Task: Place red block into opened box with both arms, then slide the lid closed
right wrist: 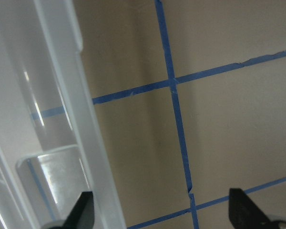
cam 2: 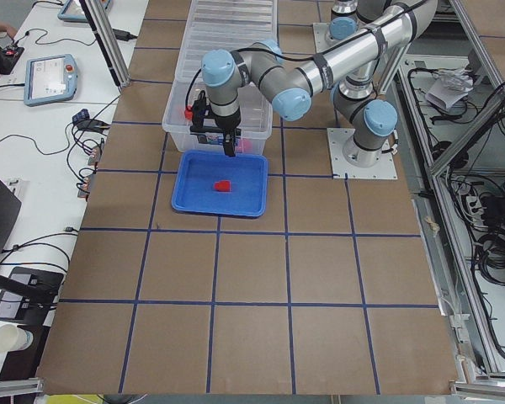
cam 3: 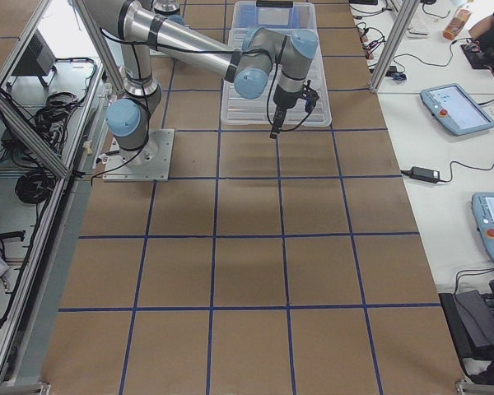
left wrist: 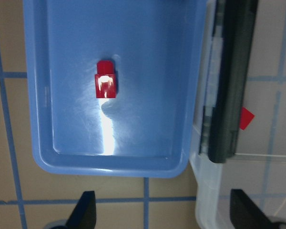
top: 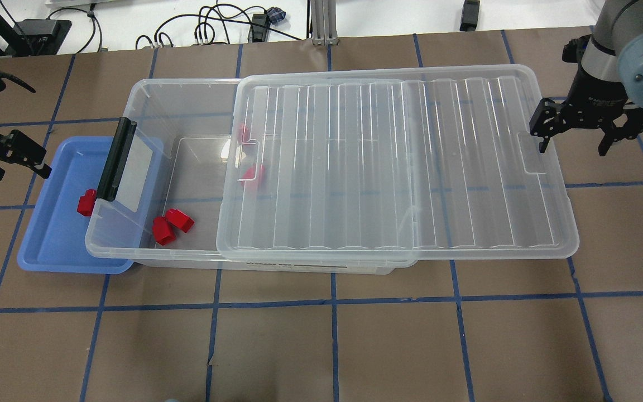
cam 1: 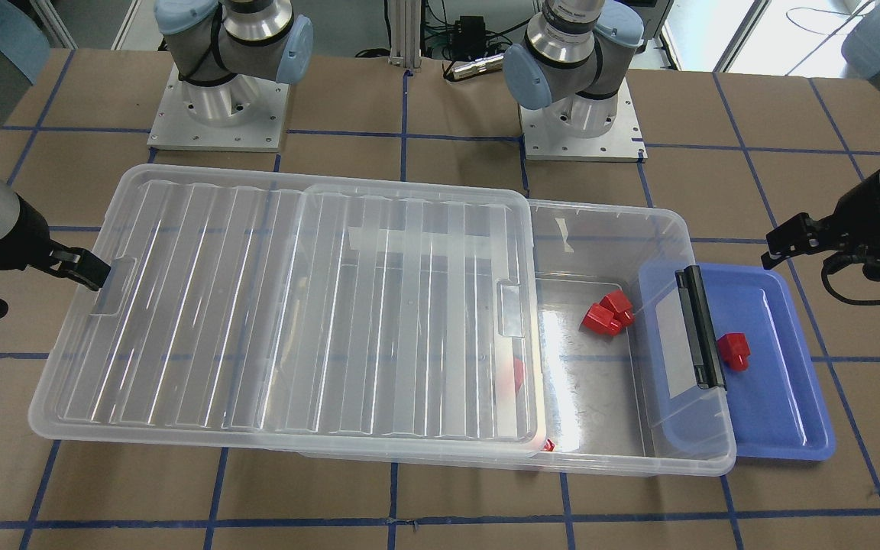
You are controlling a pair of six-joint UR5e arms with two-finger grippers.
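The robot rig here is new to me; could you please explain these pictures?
The machine is two jointed arms, left arm and right arm, at a paper-covered table. Two cameras look down, one behind the robot, one facing it; two watch from the table's ends; one rides each wrist. On the table lies a clear box, its ribbed lid slid partly open, beside a blue tray. One red block lies in the tray; four more blocks lie in the box. The left gripper hangs near the tray, the right gripper by the lid's far end; both open and empty.
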